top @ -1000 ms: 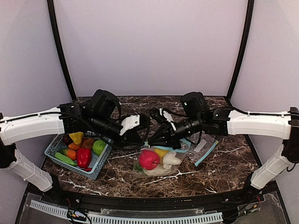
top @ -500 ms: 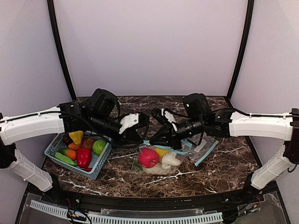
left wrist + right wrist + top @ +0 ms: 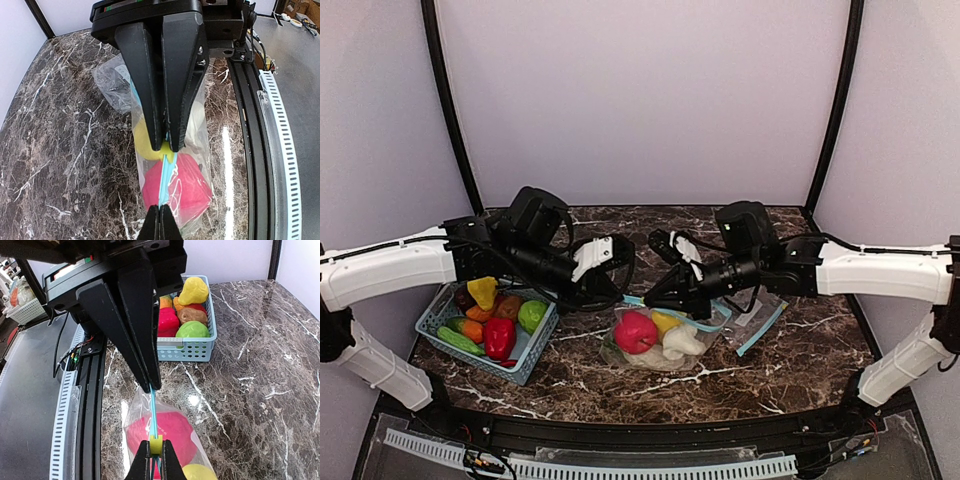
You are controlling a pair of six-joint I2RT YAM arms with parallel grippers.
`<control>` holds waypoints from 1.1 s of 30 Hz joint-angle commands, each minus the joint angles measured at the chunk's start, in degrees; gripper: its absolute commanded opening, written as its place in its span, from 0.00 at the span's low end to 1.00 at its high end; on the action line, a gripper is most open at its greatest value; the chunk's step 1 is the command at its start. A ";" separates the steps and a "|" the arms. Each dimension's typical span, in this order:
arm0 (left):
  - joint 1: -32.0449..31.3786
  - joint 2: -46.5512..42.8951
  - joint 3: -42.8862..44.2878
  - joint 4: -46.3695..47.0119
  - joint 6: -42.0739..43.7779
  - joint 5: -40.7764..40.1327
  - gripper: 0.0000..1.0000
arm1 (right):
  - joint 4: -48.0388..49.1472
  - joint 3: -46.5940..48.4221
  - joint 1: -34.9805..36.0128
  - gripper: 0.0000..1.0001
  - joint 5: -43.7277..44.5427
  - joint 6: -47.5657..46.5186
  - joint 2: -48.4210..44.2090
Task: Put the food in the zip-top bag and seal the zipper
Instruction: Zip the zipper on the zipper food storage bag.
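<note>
**Desk** [image 3: 800, 352]: dark marbled top across the lower half of the overhead view. The left arm [image 3: 390, 270] and right arm [image 3: 880, 270] reach in from the frame's sides and meet at centre, over the bag.

**Teal lattice basket** [image 3: 432, 322], lower left of the overhead view. It holds loose toy produce: red pepper [image 3: 500, 337], green round piece [image 3: 531, 315], yellow pepper [image 3: 483, 294], orange piece [image 3: 472, 328]. None of it is bagged.

**Zip-top bag** [image 3: 645, 362], centre, resting on the desk with its mouth edge lifted. Inside are a red fruit [image 3: 635, 331], a yellow piece [image 3: 665, 322] and a cream-white piece [image 3: 684, 342]. Spare flat bags [image 3: 757, 312] lie just to its right.

**Left hand** [image 3: 160, 223]: fingers pinched together on the teal zipper strip [image 3: 163, 182], at the bottom edge of its own view.

**Right hand** [image 3: 152, 460]: clamped on a small yellow slider [image 3: 156, 444] on the strip.

The hands face each other along the strip, which runs straight between them.

**Judgement:**
- The strip is held raised and stretched so its two lips line up.
- The left hand serves as anchor, and the right hand is placed to drag the slider along.
- The step in hand is sealing. I cannot tell whether the track between the hands is already closed.
- With produce lying in the basket, the task looks only partly done if all of it is meant to go in.
</note>
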 commanded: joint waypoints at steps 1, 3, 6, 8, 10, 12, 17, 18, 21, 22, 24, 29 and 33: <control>1.51 -3.55 -0.31 -3.04 0.42 -2.01 0.01 | -3.24 -2.04 -0.10 0.04 3.43 1.17 -1.78; 1.65 -3.69 -0.34 -3.18 0.46 -2.46 0.01 | -3.21 -2.35 -0.11 0.04 3.93 1.40 -2.02; 2.03 -3.82 -0.34 -3.31 0.56 -3.27 0.01 | -3.29 -2.79 -0.18 0.04 4.85 1.78 -2.49; 2.19 -3.81 -0.34 -3.28 0.59 -3.65 0.01 | -3.29 -3.04 -0.19 0.04 5.39 2.01 -2.73; 2.39 -3.84 -0.34 -3.34 0.53 -3.87 0.01 | -3.29 -3.28 -0.28 0.04 5.83 2.18 -2.96; 2.53 -3.84 -0.34 -3.25 0.48 -4.08 0.01 | -3.29 -3.57 -0.32 0.04 6.28 2.41 -3.15; 2.91 -3.79 -0.41 -3.10 0.27 -5.47 0.01 | -3.41 -4.10 -0.45 0.04 7.01 2.86 -3.56; 2.97 -3.67 -0.37 -3.18 0.21 -5.76 0.01 | -3.44 -4.21 -0.45 0.04 7.13 2.95 -3.63; 3.33 -3.58 -0.26 -3.33 0.24 -6.52 0.01 | -3.63 -4.43 -0.52 0.04 7.83 3.19 -3.89; 3.40 -3.55 -0.26 -3.34 0.15 -6.59 0.01 | -3.68 -4.52 -0.62 0.04 8.03 3.29 -3.92; 3.46 -3.57 -0.14 -3.50 0.08 -6.84 0.01 | -3.73 -4.64 -0.76 0.04 8.43 3.59 -3.95; 3.49 -4.28 -0.42 -3.55 -0.30 -7.67 0.01 | -3.65 -4.30 -1.06 0.04 9.58 4.84 -3.48; 3.63 -4.39 -0.77 -2.75 -0.65 -7.35 0.01 | -3.04 -5.28 -1.07 0.05 10.58 5.58 -4.07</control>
